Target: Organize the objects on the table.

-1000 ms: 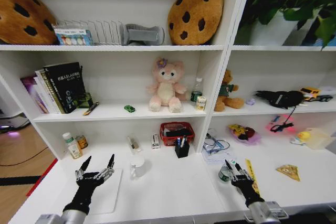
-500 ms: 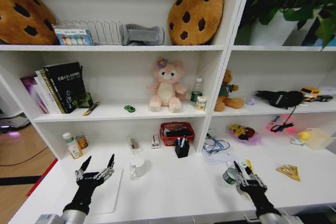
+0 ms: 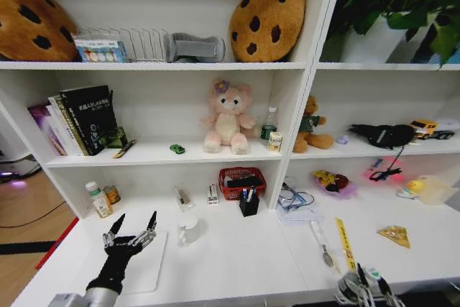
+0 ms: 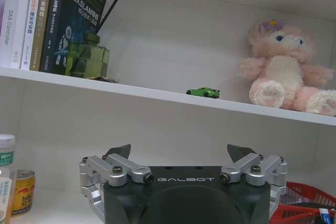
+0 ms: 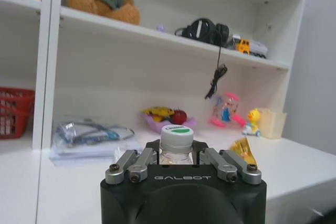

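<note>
Right wrist view: right gripper [image 5: 177, 157] is clamped on a small bottle [image 5: 176, 141]. Left gripper [image 3: 131, 228] hovers, fingers apart, with a mug [image 3: 188, 228] just beside it.

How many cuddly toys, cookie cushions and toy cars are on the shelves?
Cuddly toys: 2, pink plush and brown bear
Cookie cushions: 2, left cushion and middle cushion
Toy cars: 2, green car and yellow truck
Total: 6
</note>
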